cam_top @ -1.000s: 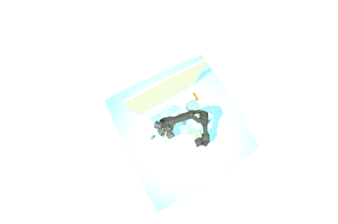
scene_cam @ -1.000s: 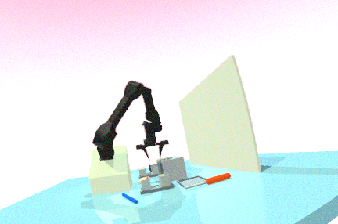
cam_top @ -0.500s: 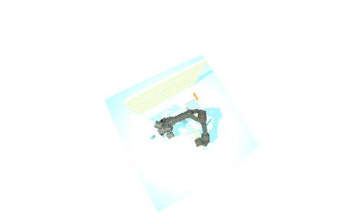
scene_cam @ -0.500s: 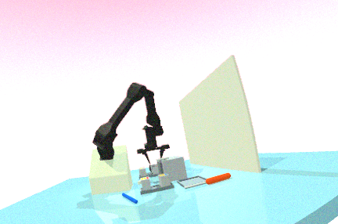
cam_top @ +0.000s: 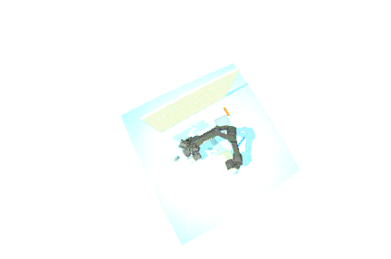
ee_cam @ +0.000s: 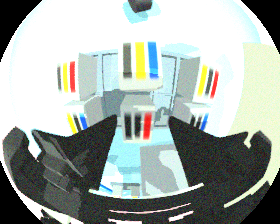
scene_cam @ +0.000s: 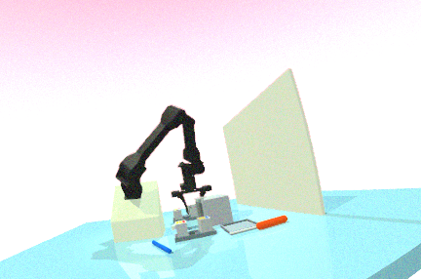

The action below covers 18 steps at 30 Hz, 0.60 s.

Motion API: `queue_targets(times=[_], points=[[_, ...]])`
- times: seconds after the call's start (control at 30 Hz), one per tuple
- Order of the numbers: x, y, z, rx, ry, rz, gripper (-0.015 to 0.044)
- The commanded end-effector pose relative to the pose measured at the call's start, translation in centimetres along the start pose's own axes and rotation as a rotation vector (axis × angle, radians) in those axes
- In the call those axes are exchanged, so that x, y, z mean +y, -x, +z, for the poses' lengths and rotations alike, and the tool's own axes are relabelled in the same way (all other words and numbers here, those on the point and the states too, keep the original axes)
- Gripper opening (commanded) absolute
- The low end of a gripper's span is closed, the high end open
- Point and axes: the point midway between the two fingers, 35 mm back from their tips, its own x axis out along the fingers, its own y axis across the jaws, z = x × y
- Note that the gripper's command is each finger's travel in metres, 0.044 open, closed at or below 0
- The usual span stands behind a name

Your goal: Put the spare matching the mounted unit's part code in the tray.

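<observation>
Wrist view: gripper (ee_cam: 139,163) part open, fingers straddling a spare, poised just above the striped spares (ee_cam: 138,124) on their grey rack (scene_cam: 195,233). Right of the rack lies the tray (scene_cam: 239,226), then an orange cylinder (scene_cam: 271,222); a blue stick (scene_cam: 162,246) sits near left.

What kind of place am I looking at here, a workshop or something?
It looks most like a bare test bench for a robot, not a lived-in workshop. A black arm stands on a pale block on a glossy blue table, reaching over small grey stripe-coded parts, with a plain cream panel behind.
</observation>
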Motion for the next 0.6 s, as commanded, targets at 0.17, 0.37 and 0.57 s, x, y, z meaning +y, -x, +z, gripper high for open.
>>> queue_targets(times=[0.17,0.37,0.57], points=[[0.7,-2.0,-0.3,0.014,0.014,0.008,0.03],[0.8,-2.5,-0.4,0.015,0.014,0.008,0.03],[0.8,-2.5,-0.4,0.015,0.014,0.008,0.03]])
